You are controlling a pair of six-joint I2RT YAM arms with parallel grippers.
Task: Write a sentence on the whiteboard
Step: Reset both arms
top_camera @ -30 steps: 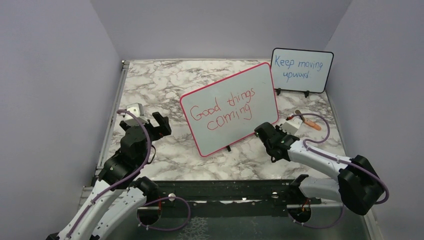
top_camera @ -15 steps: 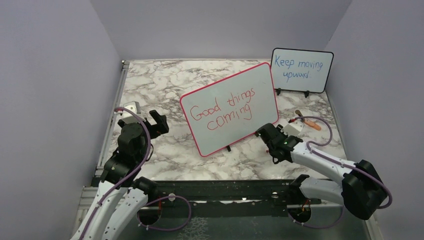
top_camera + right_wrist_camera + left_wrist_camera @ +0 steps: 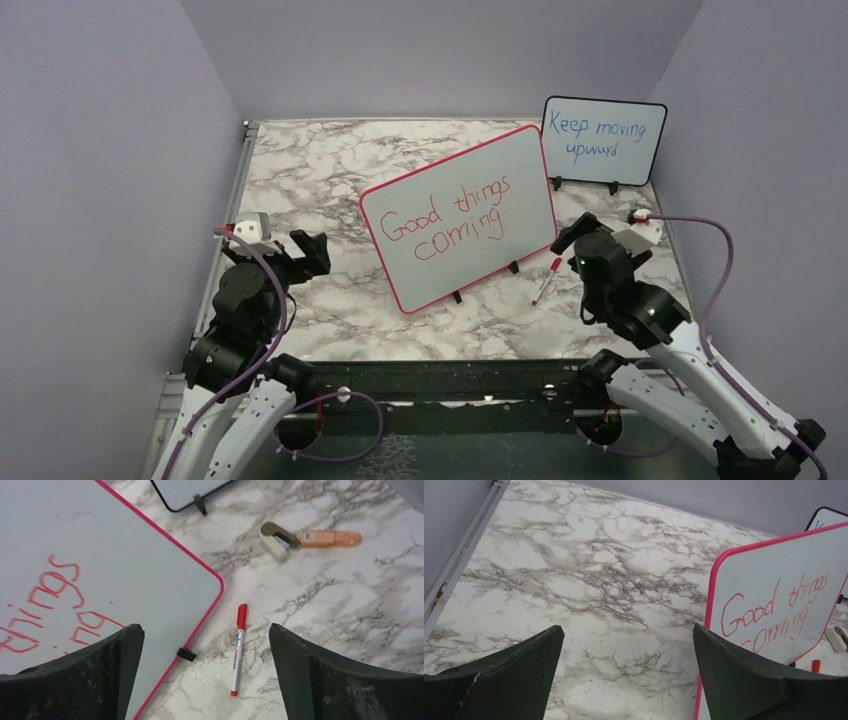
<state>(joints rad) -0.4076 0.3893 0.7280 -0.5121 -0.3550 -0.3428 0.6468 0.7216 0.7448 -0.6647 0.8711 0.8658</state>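
The whiteboard (image 3: 522, 165) with its red-pink frame stands tilted mid-table, also seen in the left wrist view (image 3: 774, 575) and the right wrist view (image 3: 100, 540). On it is the red sentence (image 3: 447, 222) "Good things coming" in two lines. A red-capped marker (image 3: 546, 280) lies on the marble near the board's right foot (image 3: 238, 650). Above and just right of the marker, my right gripper (image 3: 575, 232) is open and empty (image 3: 205, 629). Left of the board my left gripper (image 3: 308, 245) is also open, with only bare marble between its fingers (image 3: 626, 630).
A smaller black-framed board (image 3: 604, 140) with blue writing stands at the back right. A beige and orange tool (image 3: 300, 537) lies on the marble beyond the marker. A metal rail (image 3: 232, 215) runs along the table's left edge, and purple walls close in three sides.
My right gripper has opened and lifted back to the right; the marker now lies on the table by the board. The left arm has drawn back slightly, still open.
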